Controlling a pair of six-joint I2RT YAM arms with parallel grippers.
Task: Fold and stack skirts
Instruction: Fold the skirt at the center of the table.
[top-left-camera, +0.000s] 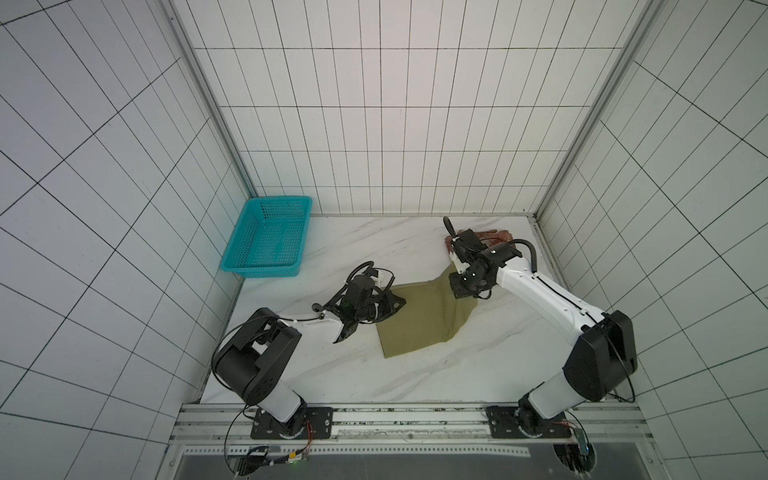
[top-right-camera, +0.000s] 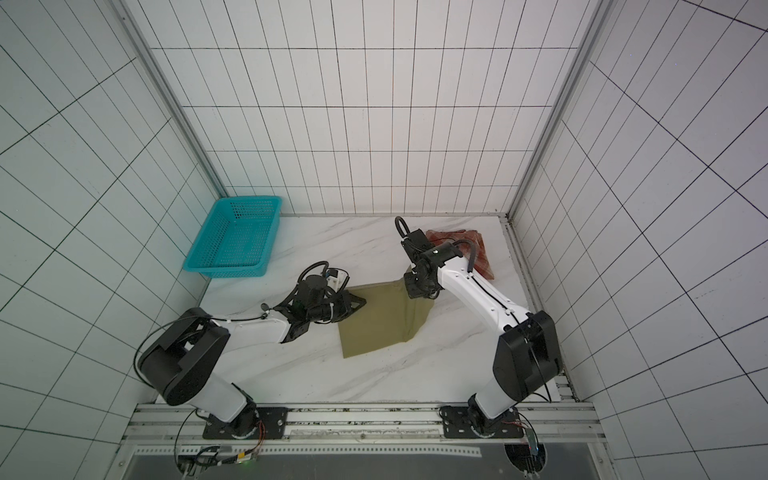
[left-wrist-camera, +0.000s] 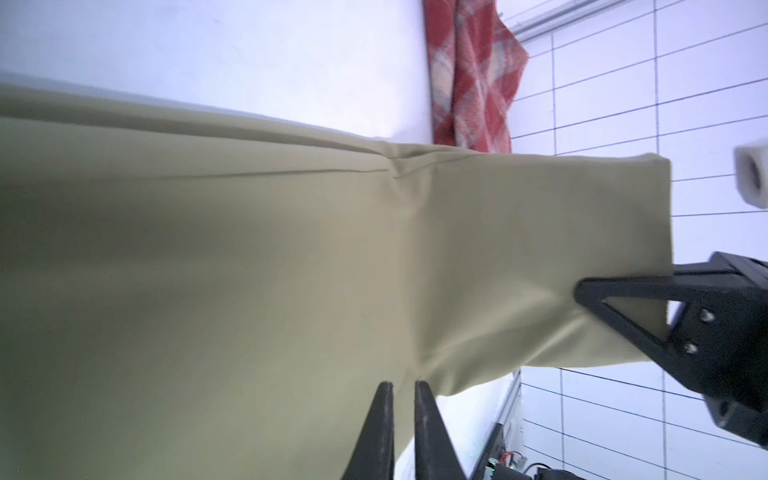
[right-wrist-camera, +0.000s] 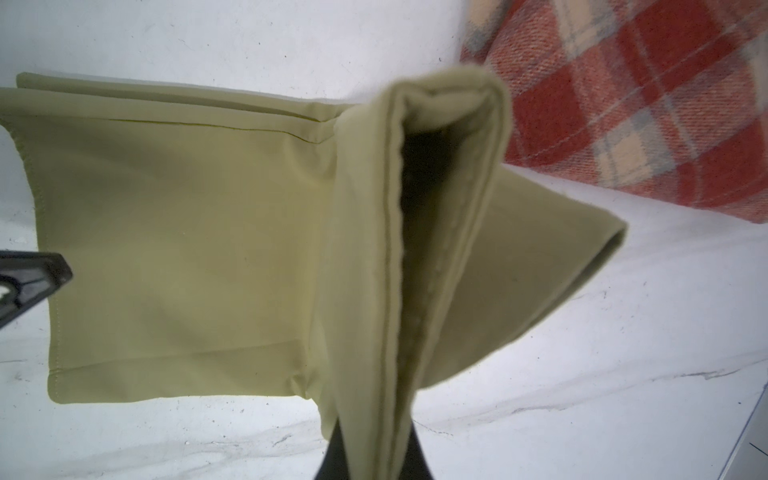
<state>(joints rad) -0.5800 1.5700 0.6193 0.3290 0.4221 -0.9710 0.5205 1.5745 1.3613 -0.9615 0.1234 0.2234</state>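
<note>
I see right gripper (left-wrist-camera: 582, 296) clamped on the olive-khaki skirt (top-left-camera: 415, 324), edge lifted — left gripper (left-wrist-camera: 403, 384) empty above its opposite hem.

Centred on the white marbled worktop (top-left-camera: 332, 374), plain olive-khaki cloth skirt (top-left-camera: 415, 320), left claw (top-left-camera: 399, 302) above its left edge, right claw (left-wrist-camera: 586, 295) at its far right end. Just behind, far right, rust-red and cream plaid cloth skirt (left-wrist-camera: 473, 83). Far left, well apart, teal perforated plastic basket (top-left-camera: 245, 237).

No legible text or labels anywhere
</note>
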